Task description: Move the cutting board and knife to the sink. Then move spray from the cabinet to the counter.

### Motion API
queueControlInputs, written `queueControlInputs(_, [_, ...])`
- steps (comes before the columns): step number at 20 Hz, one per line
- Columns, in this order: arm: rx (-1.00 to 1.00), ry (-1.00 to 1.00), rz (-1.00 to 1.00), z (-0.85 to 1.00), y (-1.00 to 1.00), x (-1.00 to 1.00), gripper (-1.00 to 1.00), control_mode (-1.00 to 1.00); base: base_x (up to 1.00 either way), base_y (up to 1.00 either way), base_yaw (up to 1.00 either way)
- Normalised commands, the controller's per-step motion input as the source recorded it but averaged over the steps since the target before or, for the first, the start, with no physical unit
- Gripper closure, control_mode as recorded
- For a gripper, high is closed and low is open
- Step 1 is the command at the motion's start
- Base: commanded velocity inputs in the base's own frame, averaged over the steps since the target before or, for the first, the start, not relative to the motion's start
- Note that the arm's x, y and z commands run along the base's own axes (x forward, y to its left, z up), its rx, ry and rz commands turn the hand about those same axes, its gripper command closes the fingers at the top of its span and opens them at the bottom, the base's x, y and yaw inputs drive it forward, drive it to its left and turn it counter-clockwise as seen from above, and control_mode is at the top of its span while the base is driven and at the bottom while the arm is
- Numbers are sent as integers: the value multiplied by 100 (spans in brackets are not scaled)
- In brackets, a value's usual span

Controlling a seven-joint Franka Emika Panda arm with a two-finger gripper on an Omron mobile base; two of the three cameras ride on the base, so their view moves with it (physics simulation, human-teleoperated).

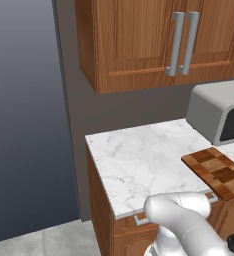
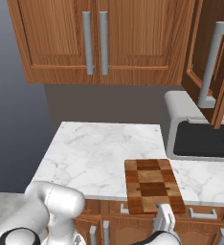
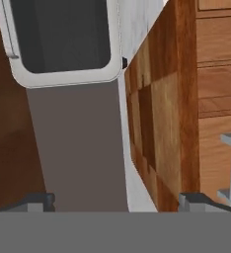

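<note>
Checkered wood of the cutting board (image 2: 153, 185) lies flat at the front edge of the marble worktop (image 2: 95, 153), just ahead of the claw (image 3: 117, 202), whose fingers stand wide apart and empty. Beyond the claw stands a grey microwave (image 2: 200, 129).

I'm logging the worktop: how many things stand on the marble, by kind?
Cutting board: 1
Microwave: 1
Total: 2, both on the counter.
</note>
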Motion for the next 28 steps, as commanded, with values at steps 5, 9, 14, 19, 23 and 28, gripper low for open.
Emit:
queueControlInputs(5, [0,0,0,-31,-14,23,-100,-100,0,0,0])
queueControlInputs(9, [0,0,0,-28,-12,22,-100,-100,0,0,0])
queueControlInputs(14, [0,0,0,-26,-12,20,-100,-100,0,0,0])
queueControlInputs(19, [0,0,0,-26,-12,19,-100,-100,0,0,0])
queueControlInputs(23, [0,0,0,-26,-11,21,-100,-100,0,0,0])
queueControlInputs(28, [0,0,0,-24,-10,19,-100,-100,0,0,0])
